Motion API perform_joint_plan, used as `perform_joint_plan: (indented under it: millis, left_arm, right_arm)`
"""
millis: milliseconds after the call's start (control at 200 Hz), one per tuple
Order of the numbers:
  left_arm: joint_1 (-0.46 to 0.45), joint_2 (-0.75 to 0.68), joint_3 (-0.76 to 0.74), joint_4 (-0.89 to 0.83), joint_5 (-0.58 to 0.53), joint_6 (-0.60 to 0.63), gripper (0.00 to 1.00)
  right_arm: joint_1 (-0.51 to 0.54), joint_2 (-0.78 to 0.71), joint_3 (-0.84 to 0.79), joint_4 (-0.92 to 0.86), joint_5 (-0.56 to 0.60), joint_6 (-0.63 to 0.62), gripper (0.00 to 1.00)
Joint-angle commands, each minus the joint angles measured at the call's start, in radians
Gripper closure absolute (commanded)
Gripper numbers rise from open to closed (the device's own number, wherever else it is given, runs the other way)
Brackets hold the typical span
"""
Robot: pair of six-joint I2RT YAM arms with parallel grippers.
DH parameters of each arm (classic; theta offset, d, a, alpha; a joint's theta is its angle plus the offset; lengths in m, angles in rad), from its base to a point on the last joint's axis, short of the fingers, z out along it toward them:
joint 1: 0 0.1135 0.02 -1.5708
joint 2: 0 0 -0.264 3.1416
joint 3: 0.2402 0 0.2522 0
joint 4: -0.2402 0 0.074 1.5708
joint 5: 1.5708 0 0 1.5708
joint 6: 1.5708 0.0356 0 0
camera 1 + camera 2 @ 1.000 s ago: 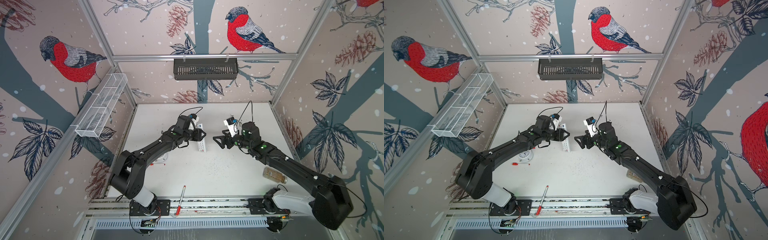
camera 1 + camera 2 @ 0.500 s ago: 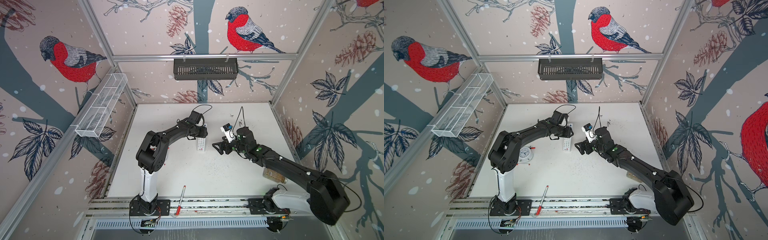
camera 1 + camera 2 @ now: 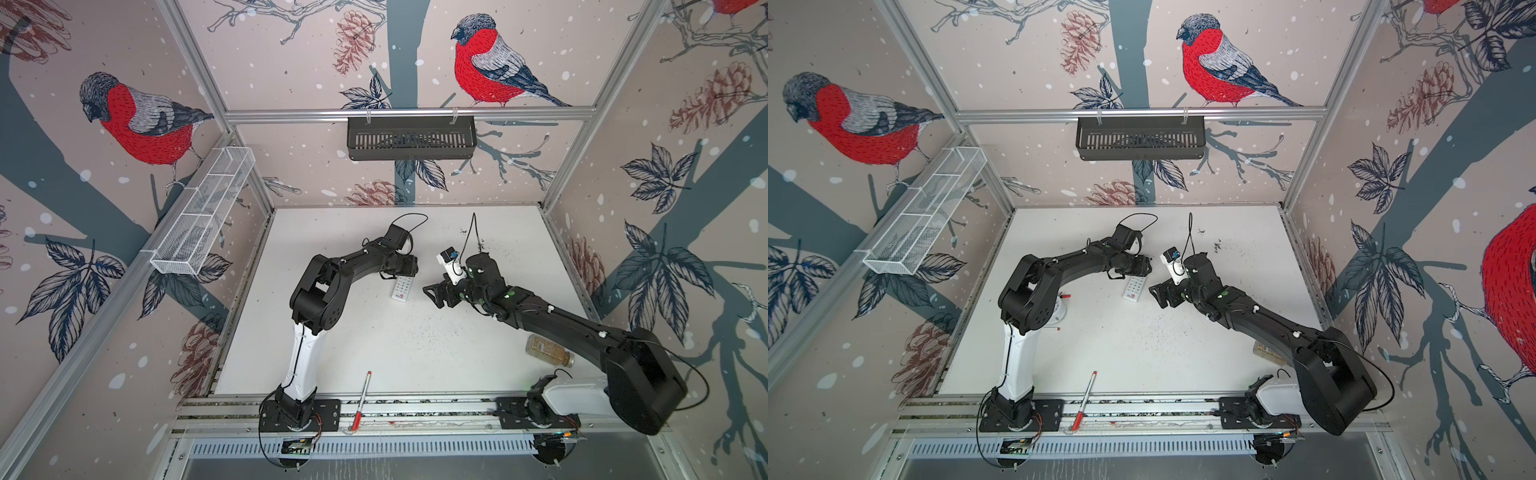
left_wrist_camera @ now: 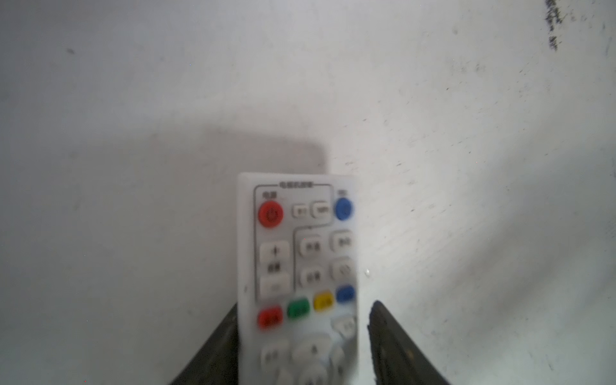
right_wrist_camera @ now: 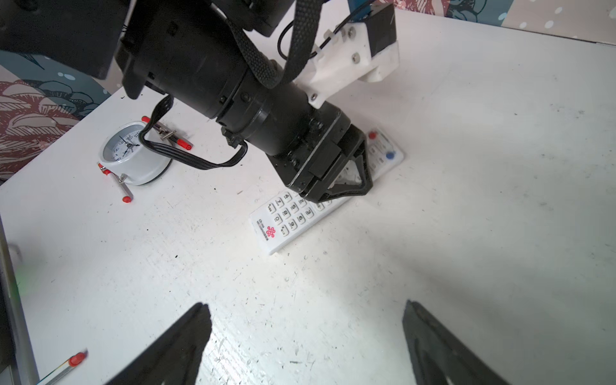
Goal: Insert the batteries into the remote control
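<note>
**Left claw straddles the remote, right claw waits wide**

Here I am over the white table [image 3: 415, 353], and the remote control [image 5: 290, 216] lies flat on it, buttons up, in the middle of the far half. My left gripper [image 5: 336, 195] is down over its coloured-button end, with the jaws apart and one on each side of the body. From my left wrist, one finger [image 4: 223, 340] sits right against the remote's edge. The other finger [image 4: 393, 340] stands off it with a sliver of table showing between, so there is no clamp. The end with the red logo pokes out free toward the front of the table.

My right gripper [image 5: 306, 303] hovers just beside the remote without touching it. Its jaws are spread wide, with only bare tabletop between them.

Off to the left, a white alarm clock [image 5: 133, 156] sits well apart from the remote. A red-and-white pen [image 3: 360, 401] lies at the front edge. A bottle [image 3: 548, 351] rests on its side by my right arm.
</note>
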Motion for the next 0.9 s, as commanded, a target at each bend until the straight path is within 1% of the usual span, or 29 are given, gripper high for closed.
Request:
perform_joint_plan:
  millis: [0, 80, 145, 160, 210, 225, 250, 300, 350, 415, 450, 535, 610, 640, 700, 750, 796, 856, 896]
  left_arm:
    - [0.001, 0.007, 0.002, -0.007, -0.022, -0.001, 0.29]
    - [0.009, -0.017, -0.004, -0.008, -0.038, 0.001, 0.21]
    - [0.021, -0.071, -0.034, 0.019, -0.064, 0.007, 0.14]
    - [0.025, -0.087, -0.047, 0.031, -0.074, 0.01, 0.1]
    - [0.04, -0.153, -0.095, 0.072, -0.109, 0.017, 0.05]
    - [0.044, -0.174, -0.111, 0.084, -0.119, 0.021, 0.05]
    - [0.055, -0.211, -0.137, 0.105, -0.131, 0.029, 0.04]
    - [0.078, -0.282, -0.193, 0.156, -0.168, 0.043, 0.04]
    - [0.101, -0.37, -0.249, 0.204, -0.238, 0.046, 0.03]
    - [0.127, -0.463, -0.332, 0.268, -0.364, 0.061, 0.03]
    - [0.136, -0.508, -0.378, 0.312, -0.468, 0.072, 0.04]
    - [0.158, -0.606, -0.499, 0.429, -0.634, 0.142, 0.04]
    - [0.185, -0.683, -0.606, 0.506, -0.755, 0.176, 0.04]
    - [0.204, -0.713, -0.638, 0.52, -0.773, 0.174, 0.04]
    - [0.247, -0.77, -0.712, 0.541, -0.772, 0.175, 0.03]
    - [0.257, -0.812, -0.775, 0.584, -0.832, 0.192, 0.03]
    - [0.257, -0.841, -0.853, 0.676, -0.894, 0.234, 0.04]
    - [0.257, -0.864, -0.953, 0.821, -0.947, 0.299, 0.04]
    - [0.259, -0.862, -1.015, 0.955, -0.978, 0.347, 0.03]
  right_arm:
    - [0.003, -0.007, 0.008, -0.005, 0.011, -0.013, 0.08]
    - [0.004, -0.006, 0.008, 0.002, 0.02, -0.013, 0.08]
    - [0.004, 0.001, 0.006, 0.016, 0.027, -0.025, 0.07]
    - [0.003, 0.001, 0.005, 0.022, 0.037, -0.028, 0.07]
    - [0.003, 0.01, 0.006, 0.038, 0.086, -0.039, 0.06]
    - [0.002, 0.013, 0.006, 0.043, 0.1, -0.045, 0.03]
    - [0.002, 0.02, 0.009, 0.054, 0.134, -0.052, 0.01]
    - [-0.001, 0.036, 0.014, 0.08, 0.22, -0.058, 0.01]
    - [-0.007, 0.06, 0.023, 0.108, 0.306, -0.062, 0.01]
    - [-0.017, 0.093, 0.028, 0.151, 0.417, -0.074, 0.0]
    - [-0.021, 0.113, 0.032, 0.169, 0.479, -0.082, 0.0]
    - [-0.038, 0.158, 0.041, 0.203, 0.605, -0.107, 0.01]
    - [-0.063, 0.187, 0.033, 0.24, 0.671, -0.131, 0.0]
    - [-0.077, 0.2, 0.033, 0.245, 0.695, -0.132, 0.01]
    - [-0.113, 0.218, 0.027, 0.261, 0.729, -0.131, 0.01]
    - [-0.148, 0.226, 0.012, 0.279, 0.743, -0.128, 0.01]
    - [-0.178, 0.226, -0.011, 0.308, 0.76, -0.123, 0.0]
    - [-0.223, 0.224, -0.044, 0.351, 0.782, -0.116, 0.01]
    - [-0.256, 0.228, -0.061, 0.38, 0.789, -0.118, 0.0]
